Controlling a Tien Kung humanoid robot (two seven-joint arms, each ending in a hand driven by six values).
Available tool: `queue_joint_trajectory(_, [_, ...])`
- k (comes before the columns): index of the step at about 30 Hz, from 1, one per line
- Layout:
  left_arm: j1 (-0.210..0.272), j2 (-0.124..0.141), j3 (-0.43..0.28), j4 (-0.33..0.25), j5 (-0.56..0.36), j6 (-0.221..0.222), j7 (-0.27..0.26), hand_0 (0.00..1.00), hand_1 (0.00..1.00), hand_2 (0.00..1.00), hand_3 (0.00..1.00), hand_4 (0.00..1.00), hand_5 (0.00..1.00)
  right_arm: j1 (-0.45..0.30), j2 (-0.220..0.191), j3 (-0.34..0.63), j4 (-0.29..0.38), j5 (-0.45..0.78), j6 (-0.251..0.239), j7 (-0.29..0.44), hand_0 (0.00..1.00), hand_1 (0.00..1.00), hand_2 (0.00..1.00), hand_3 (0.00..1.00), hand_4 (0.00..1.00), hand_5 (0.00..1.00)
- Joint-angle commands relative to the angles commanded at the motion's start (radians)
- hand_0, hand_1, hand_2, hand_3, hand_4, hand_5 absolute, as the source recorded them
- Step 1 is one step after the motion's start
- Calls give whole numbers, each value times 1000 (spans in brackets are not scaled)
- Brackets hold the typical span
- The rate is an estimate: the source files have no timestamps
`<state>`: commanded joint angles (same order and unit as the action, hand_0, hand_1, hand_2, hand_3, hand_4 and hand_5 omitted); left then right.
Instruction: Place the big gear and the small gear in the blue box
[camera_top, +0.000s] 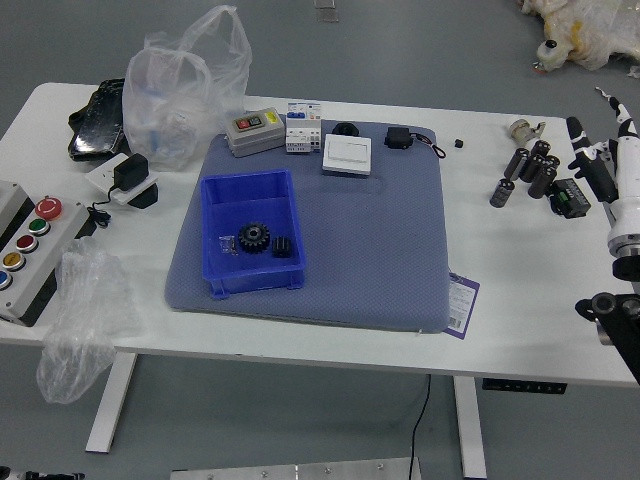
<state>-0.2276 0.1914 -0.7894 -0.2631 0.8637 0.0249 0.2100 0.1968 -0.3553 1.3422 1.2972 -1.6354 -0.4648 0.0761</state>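
The box (255, 282) is plain blue, the big gear (254, 238) black, the small gear (282, 247) apparently black too. The mat (380, 240) is greyish blue, finely patterned, the table (530, 310) white, the card (460, 304) white with purple edges.

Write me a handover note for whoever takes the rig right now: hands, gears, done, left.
Right hand: at the right edge of the view, beside the dark cylinders, fingers spread, holding nothing.
Left hand: only a sliver at the bottom left corner, off the table; can't tell its state.
Gears: big gear and small gear both in the blue box, small one to the right. A small clear piece is in there too, left of the big gear.
Done: both gears placed.
Left: no placing, as far as I can see; probably just park the right arm.
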Motion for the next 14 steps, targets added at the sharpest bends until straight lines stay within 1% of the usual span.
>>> queue_joint_trajectory(1, [0, 1, 0, 0, 1, 4, -2, 702, 653, 617, 702, 822, 300, 0, 0, -2, 4, -5, 2, 6, 998, 998, 998, 998, 998, 833])
queue_joint_trajectory(2, [0, 2, 3, 1, -1, 9, -6, 748, 701, 665, 696, 826, 284, 0, 1, -2, 7, -12, 2, 11, 998, 998, 998, 998, 998, 721])
queue_joint_trajectory(7, [-8, 14, 30, 6, -22, 31, -30, 748, 701, 665, 696, 826, 284, 4, 4, 1, 13, -27, -11, 32, 998, 998, 998, 998, 998, 721])
queue_joint_trajectory(8, [-10, 18, 32, 7, -19, 36, -35, 839, 815, 791, 608, 369, 2, 4, 4, -1, 13, -25, -12, 34, 998, 998, 998, 998, 998, 690])
queue_joint_trajectory(10, [-12, 26, 30, 9, -8, 53, -47, 839, 815, 791, 608, 369, 2, 2, 4, -3, 14, -20, -13, 38, 998, 998, 998, 998, 998, 690])
queue_joint_trajectory(12, [-12, 32, 18, 11, 11, 63, -49, 839, 815, 791, 608, 369, 2, 1, 4, -4, 14, -15, -14, 41, 998, 998, 998, 998, 998, 690])
queue_joint_trajectory(14, [-12, 38, -2, 12, 31, 53, -38, 839, 815, 791, 608, 369, 2, -2, 5, -4, 13, -11, -15, 43, 998, 998, 998, 998, 998, 690])
